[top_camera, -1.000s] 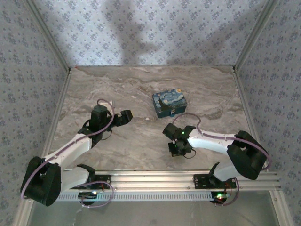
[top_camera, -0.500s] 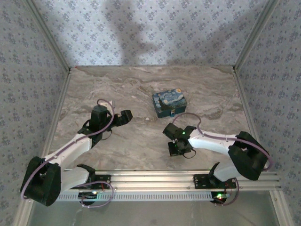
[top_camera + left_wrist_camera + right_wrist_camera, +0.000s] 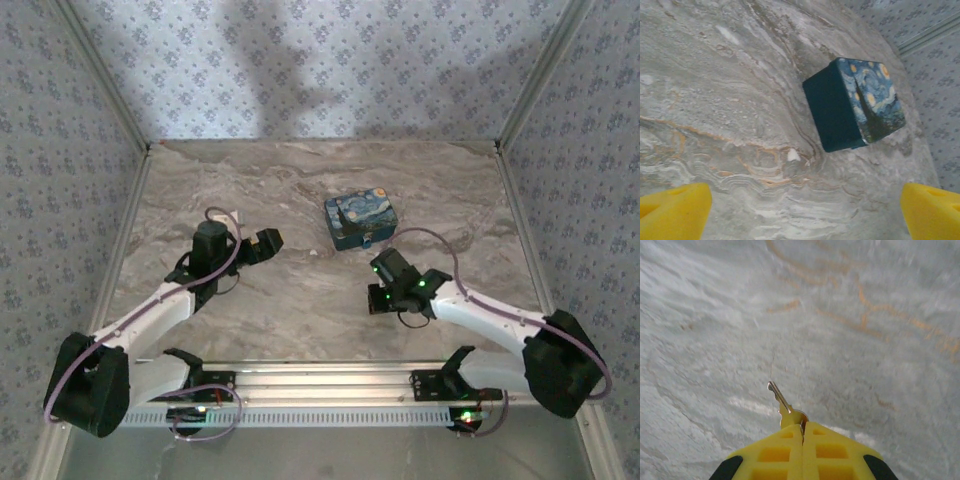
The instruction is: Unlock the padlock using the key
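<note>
The key point(image 3: 782, 405) is small and silver; its blade sticks out forward over the marble from my right gripper point(image 3: 802, 426), which is shut on its head. In the top view that gripper point(image 3: 378, 300) hangs just in front of the blue painted box point(image 3: 361, 221). A tiny metallic bit at the box's near edge looks like the padlock point(image 3: 370, 243), too small to make out. My left gripper point(image 3: 272, 245) is open, left of the box and facing it. In the left wrist view its yellow fingers point(image 3: 675, 210) stand wide apart, with the box point(image 3: 855, 105) ahead.
The marble table point(image 3: 300, 180) is walled by patterned panels at the back and both sides. A small white fleck point(image 3: 792, 155) lies on the marble between my left gripper and the box. An aluminium rail point(image 3: 330, 375) runs along the near edge.
My right arm has swung out to the right, and its gripper has moved up the table toward the box with the key pinched in it. The left arm barely shifted.
</note>
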You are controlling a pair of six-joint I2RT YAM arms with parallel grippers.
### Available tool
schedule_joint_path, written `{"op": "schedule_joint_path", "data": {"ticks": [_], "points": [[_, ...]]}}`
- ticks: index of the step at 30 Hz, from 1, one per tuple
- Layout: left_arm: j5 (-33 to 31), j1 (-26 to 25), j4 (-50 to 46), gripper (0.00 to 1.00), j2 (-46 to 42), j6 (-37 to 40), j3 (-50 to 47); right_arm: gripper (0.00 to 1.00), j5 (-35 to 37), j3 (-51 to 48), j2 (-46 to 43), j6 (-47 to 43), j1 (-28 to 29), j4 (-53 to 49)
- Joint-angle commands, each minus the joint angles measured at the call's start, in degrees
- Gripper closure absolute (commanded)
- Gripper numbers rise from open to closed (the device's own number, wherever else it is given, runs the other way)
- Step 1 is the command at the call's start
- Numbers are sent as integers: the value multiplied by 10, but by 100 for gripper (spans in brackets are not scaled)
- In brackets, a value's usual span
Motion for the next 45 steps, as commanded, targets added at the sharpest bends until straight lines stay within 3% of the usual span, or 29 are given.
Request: {"op": "schedule_joint_path", "data": {"ticks": [1,7,15,27,45], "points": [[39,-6,35,6,3,-31,26,100,-24,-20,-35,-45,-32,88],[86,-12,65,12,7,-45,43,100,-84,-47,-78,-92,-85,226],[122,-65,85,18,15,-9,79,100,-166,-88,-91,-127,-123,417],[128,-156,119,34,110,19,154,100,-173,-74,-99,-140,-87,441],[96,-205,119,58,198,7,194,100,-124,-46,-96,-147,-47,417]]}}
